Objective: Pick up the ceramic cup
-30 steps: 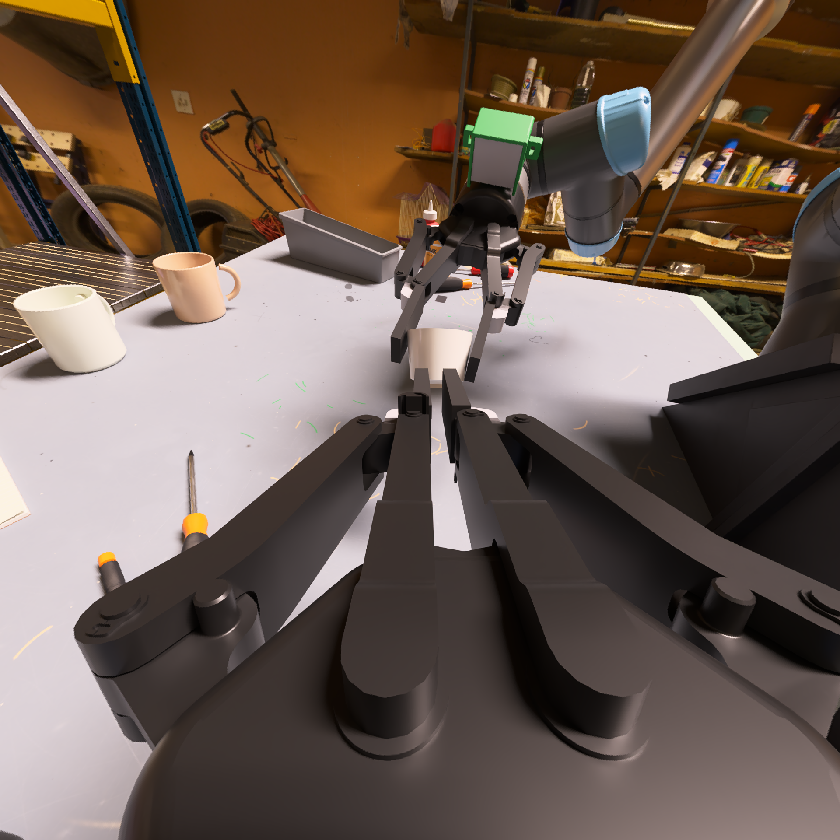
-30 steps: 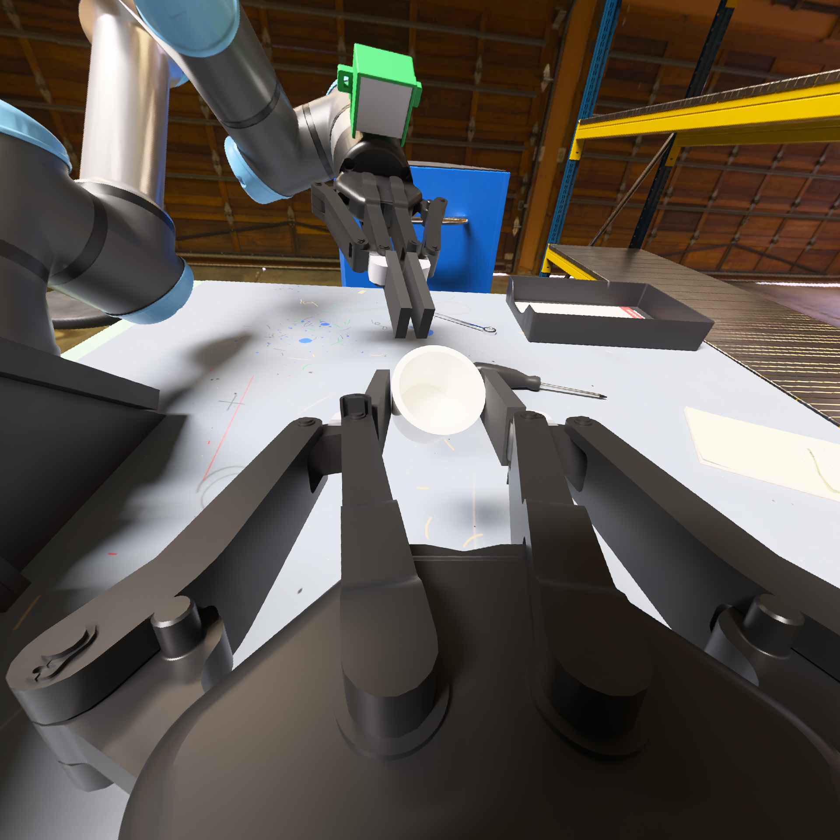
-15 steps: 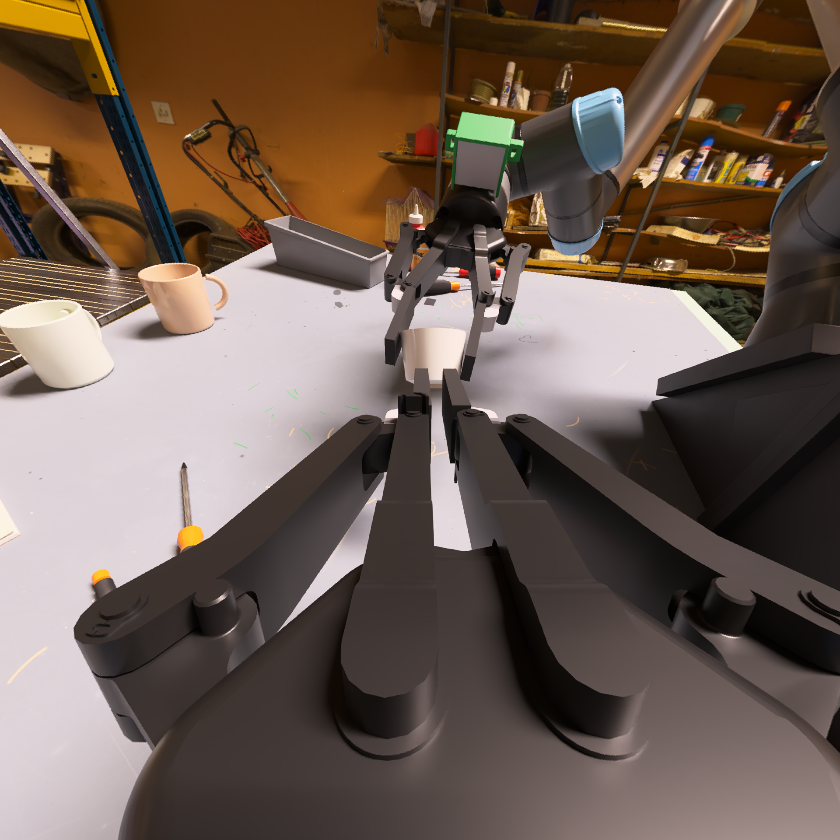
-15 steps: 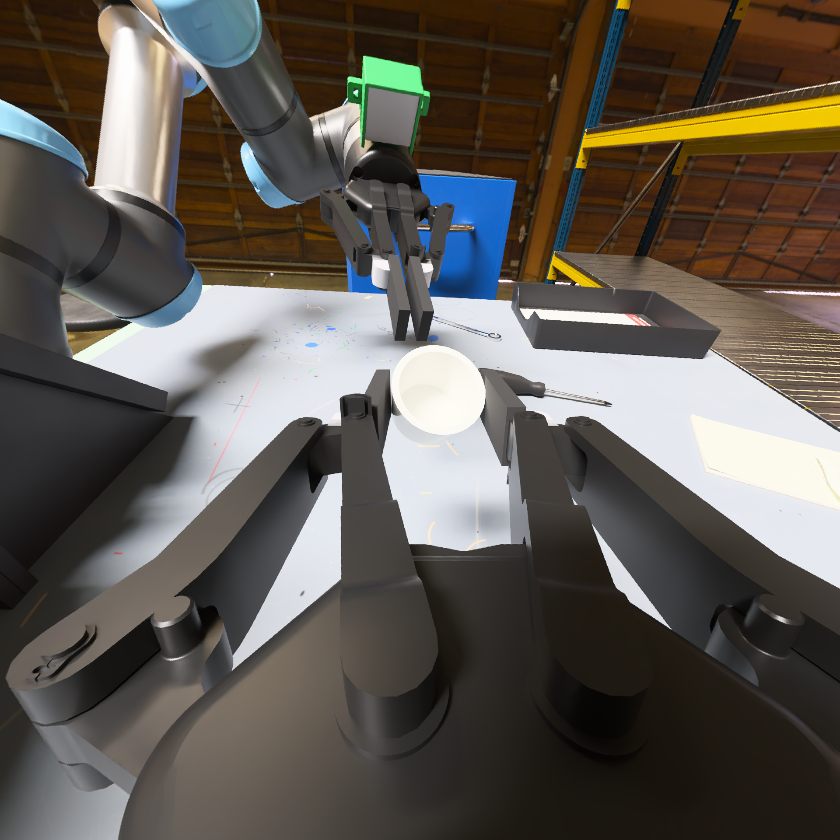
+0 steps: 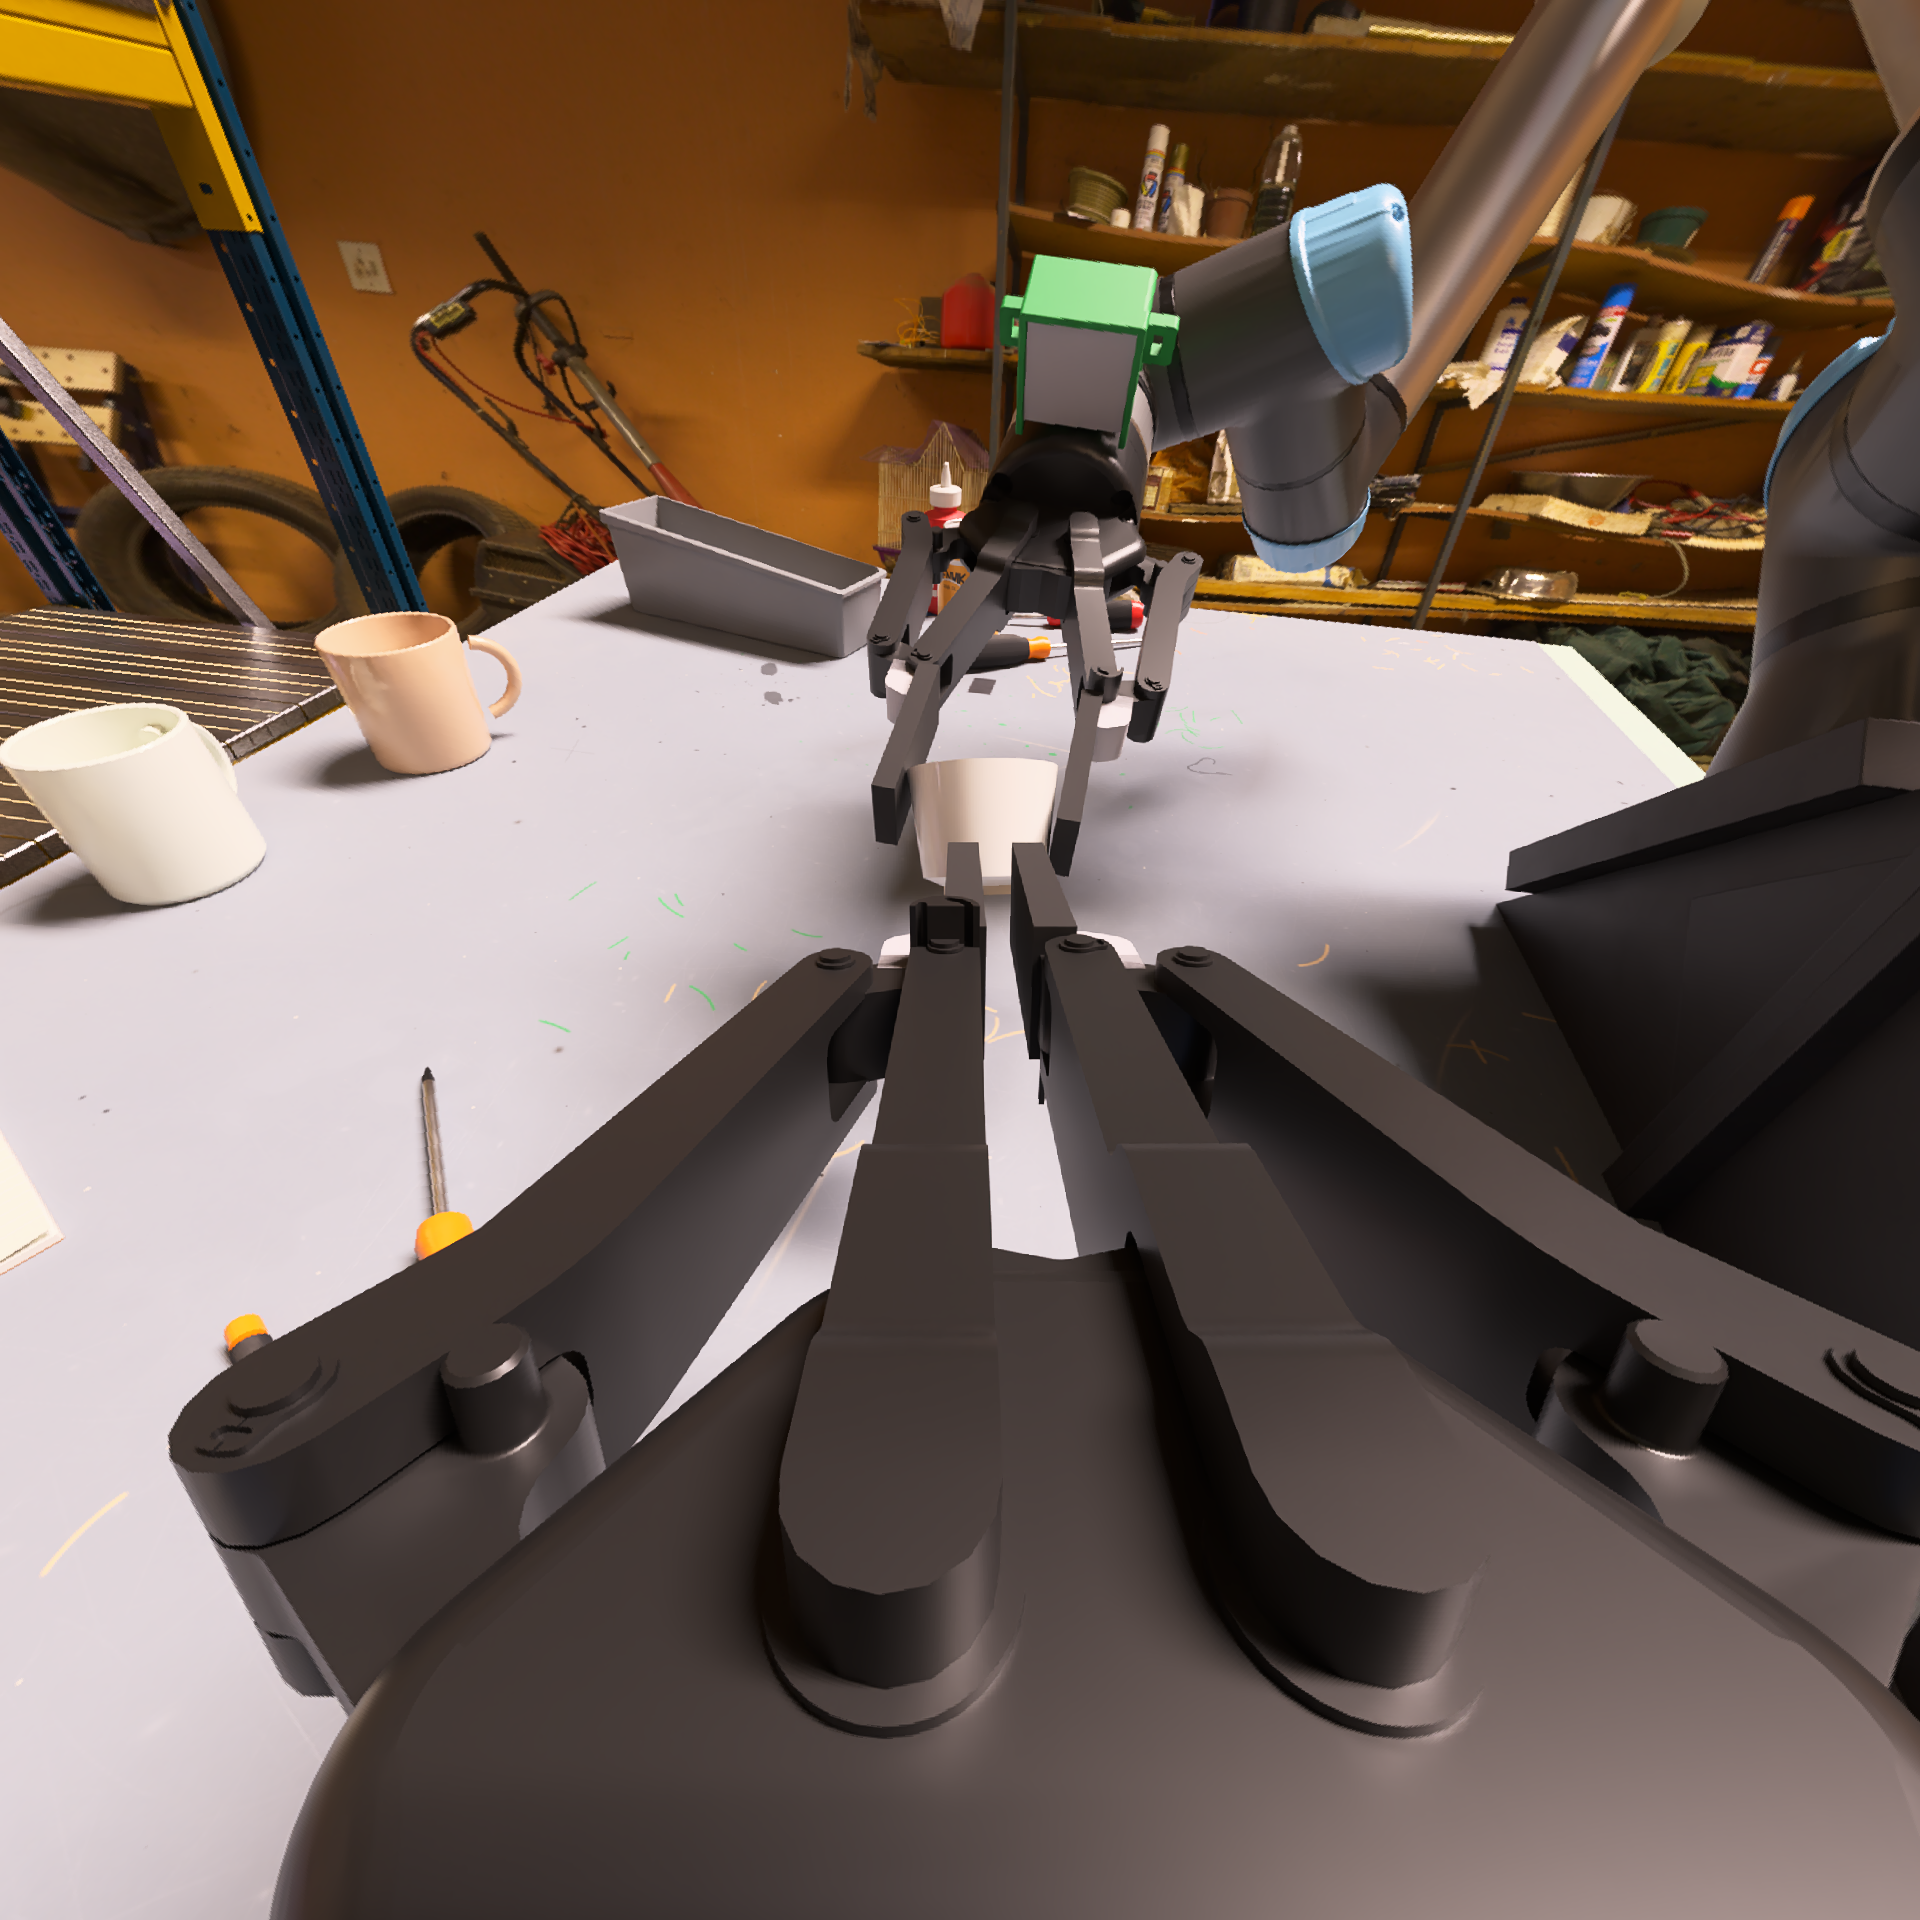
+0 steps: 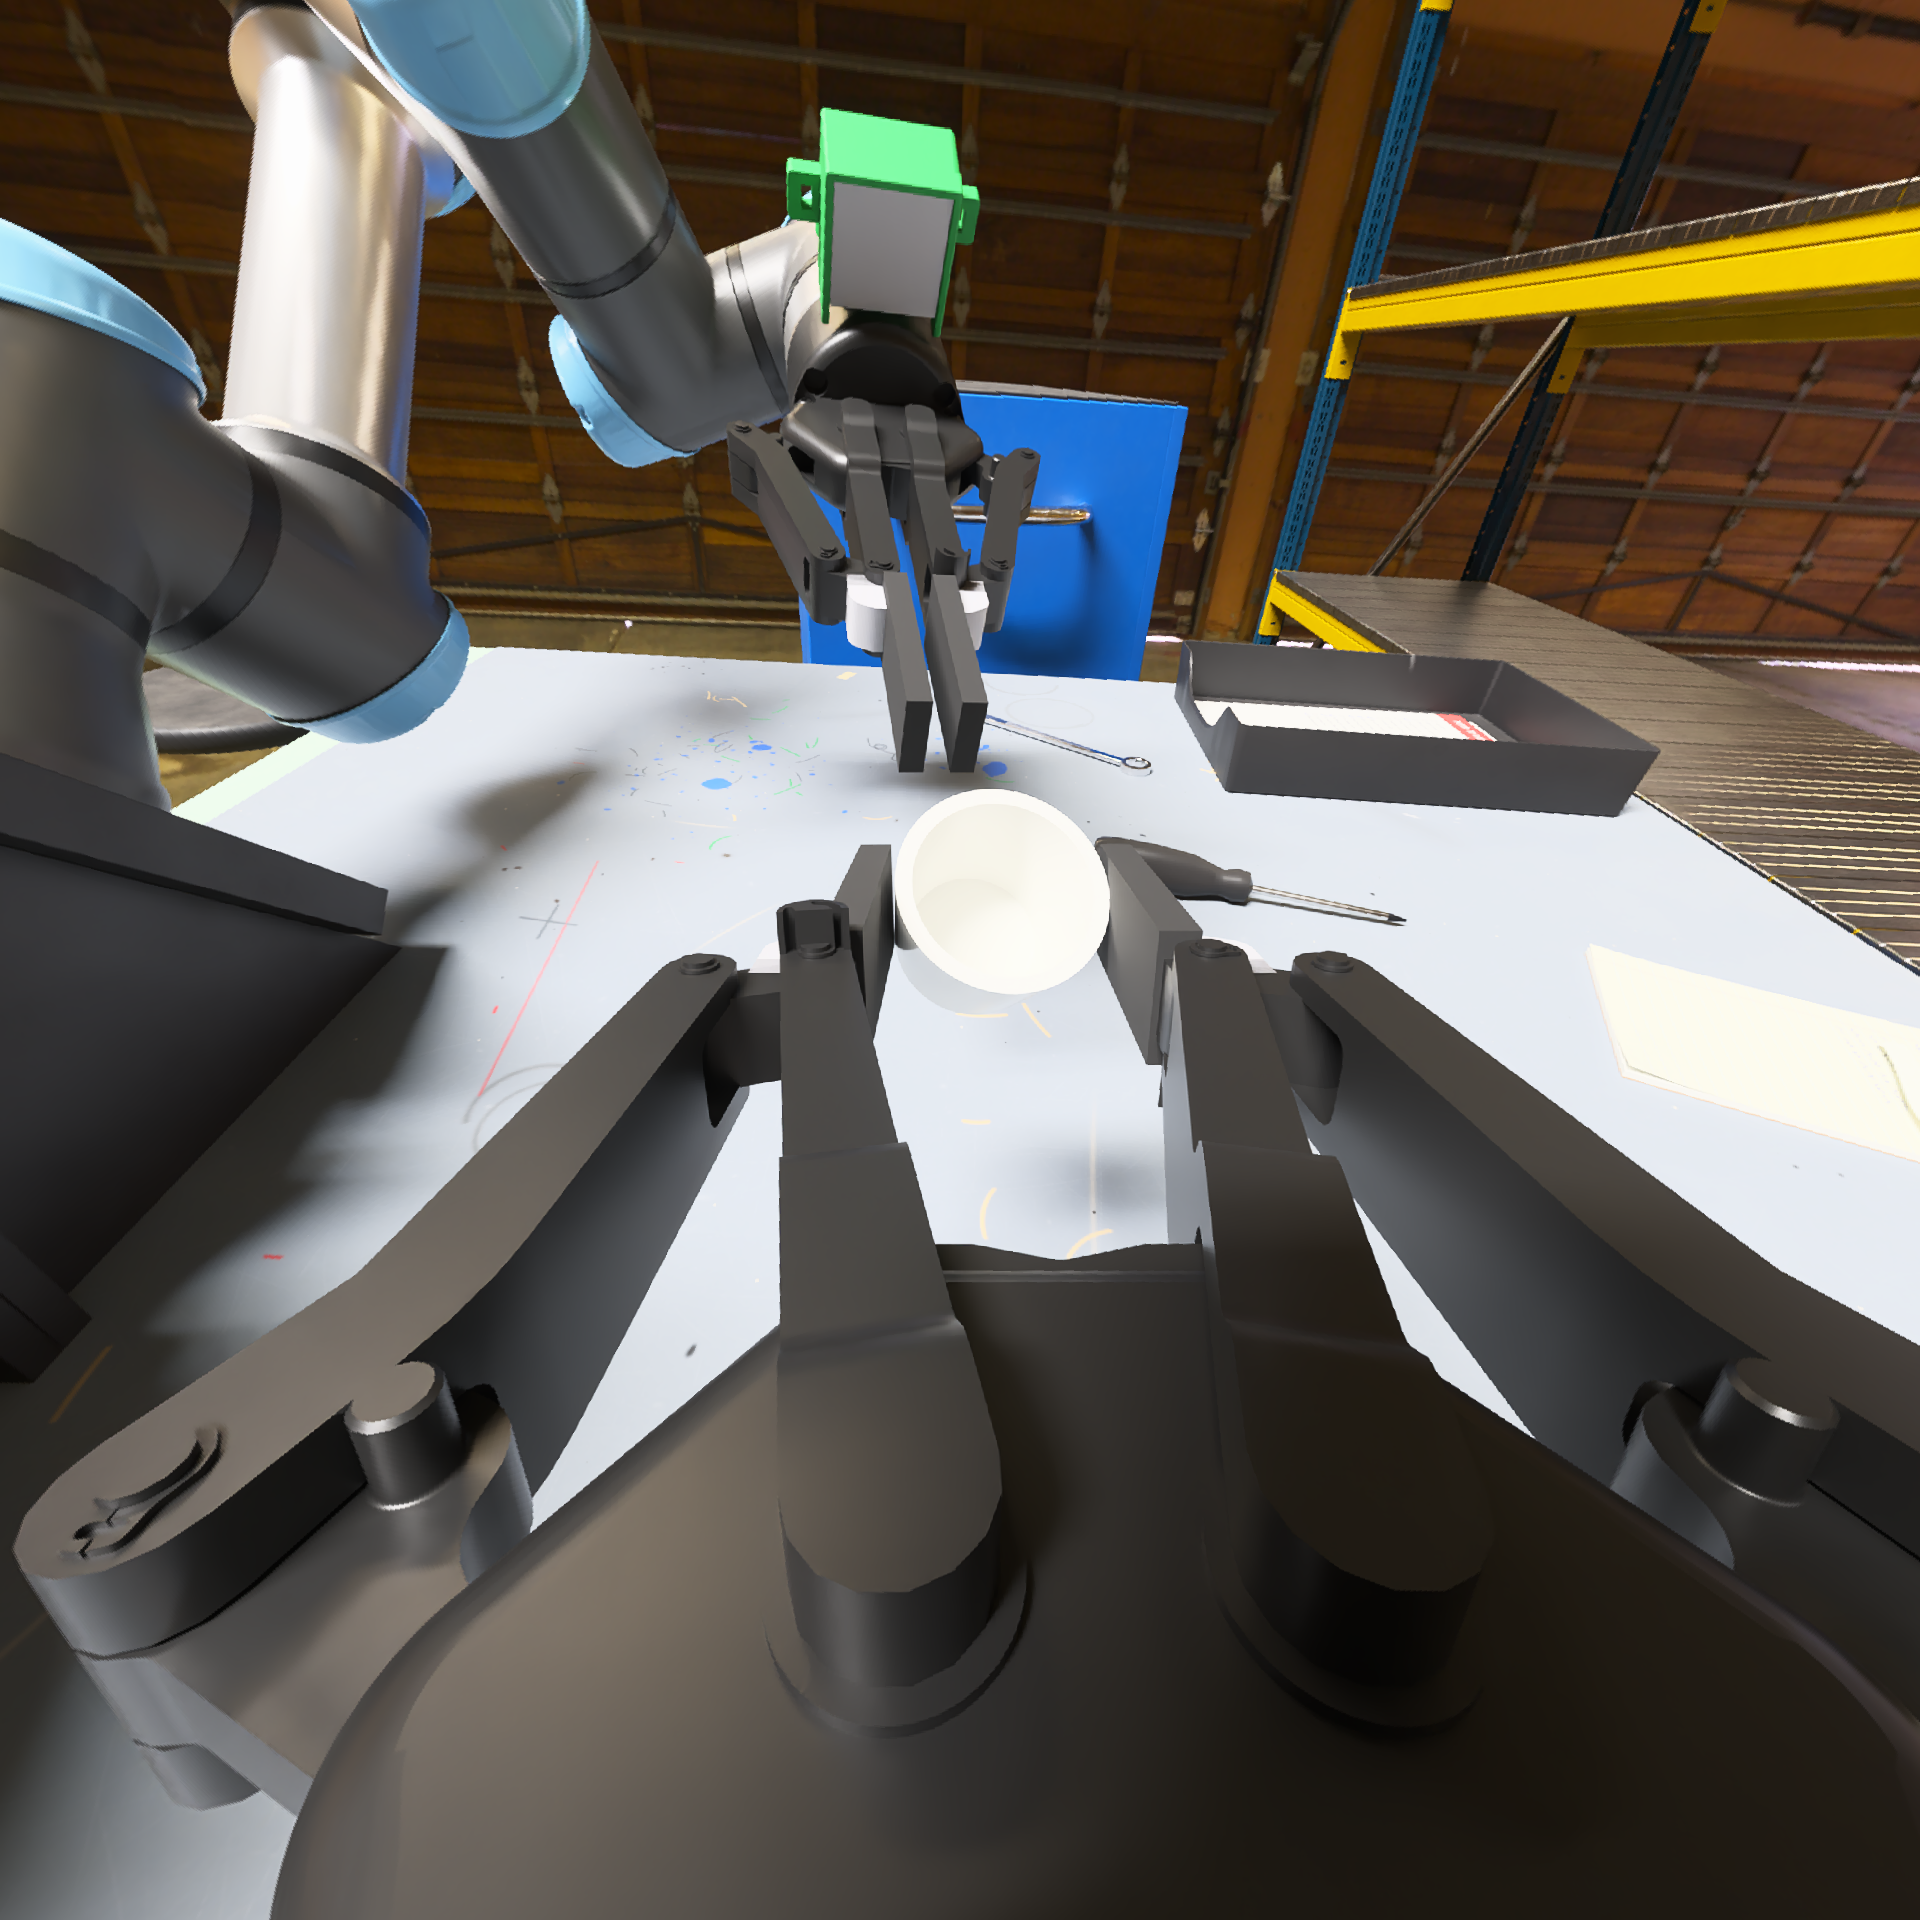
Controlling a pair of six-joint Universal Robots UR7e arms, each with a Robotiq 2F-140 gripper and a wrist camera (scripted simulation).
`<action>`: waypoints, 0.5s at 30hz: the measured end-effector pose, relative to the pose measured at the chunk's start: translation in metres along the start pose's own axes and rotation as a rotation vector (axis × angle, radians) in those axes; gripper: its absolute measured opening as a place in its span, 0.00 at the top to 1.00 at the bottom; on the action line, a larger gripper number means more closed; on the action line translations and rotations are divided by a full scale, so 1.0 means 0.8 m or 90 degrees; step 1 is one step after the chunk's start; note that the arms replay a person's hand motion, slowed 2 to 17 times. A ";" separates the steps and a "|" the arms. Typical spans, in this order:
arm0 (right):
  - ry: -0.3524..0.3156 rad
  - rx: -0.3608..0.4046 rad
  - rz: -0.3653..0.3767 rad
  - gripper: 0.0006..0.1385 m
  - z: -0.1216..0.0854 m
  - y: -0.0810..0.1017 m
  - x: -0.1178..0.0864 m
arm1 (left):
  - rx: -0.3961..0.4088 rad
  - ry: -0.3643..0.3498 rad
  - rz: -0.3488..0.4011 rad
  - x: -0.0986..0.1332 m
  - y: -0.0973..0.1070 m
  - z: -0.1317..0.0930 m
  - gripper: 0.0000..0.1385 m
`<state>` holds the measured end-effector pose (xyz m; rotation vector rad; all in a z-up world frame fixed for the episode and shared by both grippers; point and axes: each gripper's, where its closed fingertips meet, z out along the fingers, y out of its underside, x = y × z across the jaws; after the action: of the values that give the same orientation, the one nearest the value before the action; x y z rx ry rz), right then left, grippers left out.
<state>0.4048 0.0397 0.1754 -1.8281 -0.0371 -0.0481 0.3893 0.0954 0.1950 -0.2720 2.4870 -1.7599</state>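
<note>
Since a second ago your right gripper (image 6: 1000, 914) had held the ceramic cup (image 6: 1003, 896) nearly still above the worktop (image 6: 644, 1081), fingers clamped on opposite walls to keep it level, while your left gripper (image 5: 995, 883) hovered near, fingers narrowed and empty.

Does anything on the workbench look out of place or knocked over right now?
Nothing stands out. The ceramic cup sits upright between the right gripper fingers, both mugs stand upright, and the screwdrivers simply lie flat.
</note>
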 end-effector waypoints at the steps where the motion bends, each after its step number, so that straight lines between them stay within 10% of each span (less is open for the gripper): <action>1: 0.000 0.000 0.000 0.62 0.000 0.000 0.000 | 0.000 0.000 0.000 0.000 0.000 0.000 0.94; 15: 0.000 0.000 0.000 0.62 -0.001 0.000 0.001 | 0.004 0.000 -0.004 0.001 -0.001 0.002 0.94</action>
<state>0.4052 0.0391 0.1757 -1.8274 -0.0378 -0.0482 0.3889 0.0932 0.1955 -0.2792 2.4831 -1.7704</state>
